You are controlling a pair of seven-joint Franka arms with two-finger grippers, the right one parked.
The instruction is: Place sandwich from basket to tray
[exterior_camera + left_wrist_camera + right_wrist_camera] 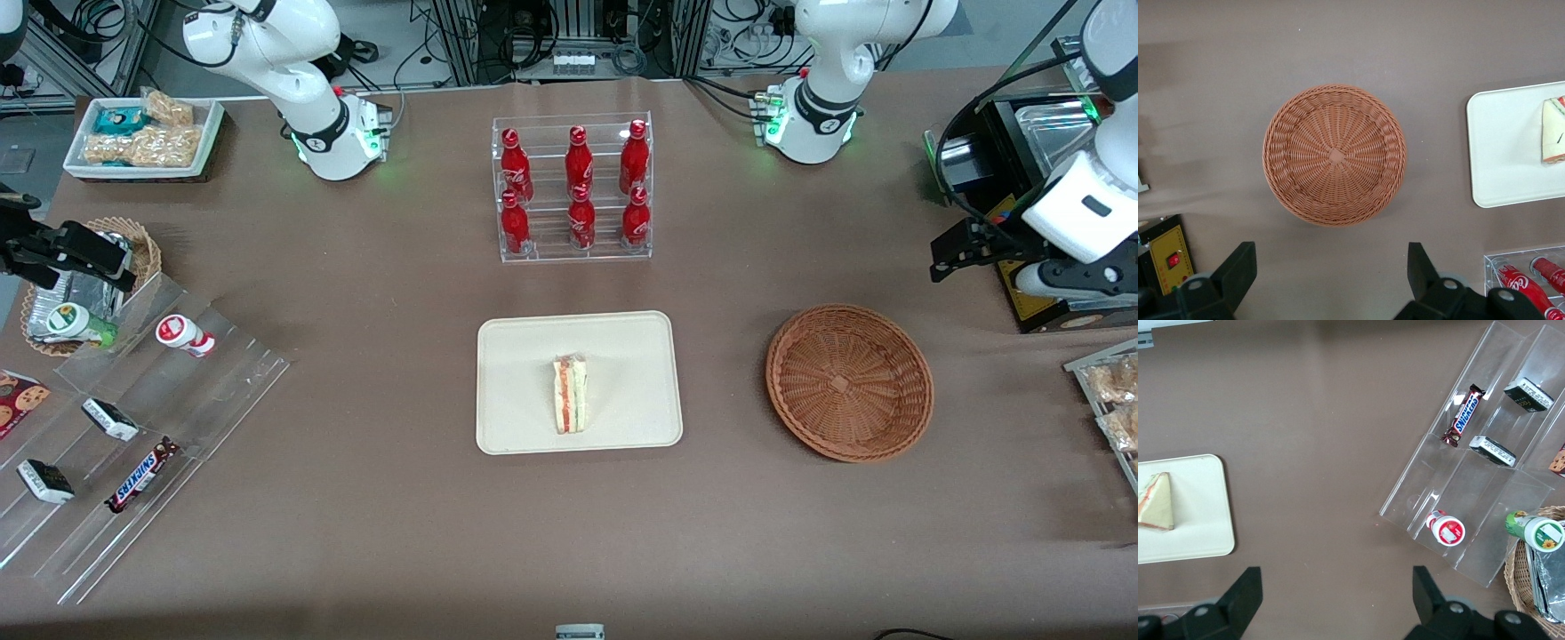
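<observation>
Sandwich (570, 394) is standing on edge on the cream tray (516, 342), a little nearer the front camera than the tray's middle, filling edge showing its red and green layers. I'm reading that as the job being done: the wedge is resting on a narrow edge, well inside the low rim, so nothing is tipping or hanging over.

I'm seeing the wicker basket (849, 382) sitting empty beside the tray, toward the working arm's end of the table, and apart from it. I'm holding the left gripper (956, 253) high and off to that same end, over the table near the black box, clear of the basket. From the wrist camera I'm looking straight down at the bare basket (1334, 155) with both fingers (1235, 270) spread wide and nothing between them, which suits a retreat after a release.

Around the work area, the clear rack of red Coca-Cola bottles (573, 187) is standing farther from the front camera than the tray, well apart. The stepped acrylic display with the Snickers bar (140, 476) is lying toward the parked arm's end. I'm judging that nothing crowds the tray or blocks the way back.
</observation>
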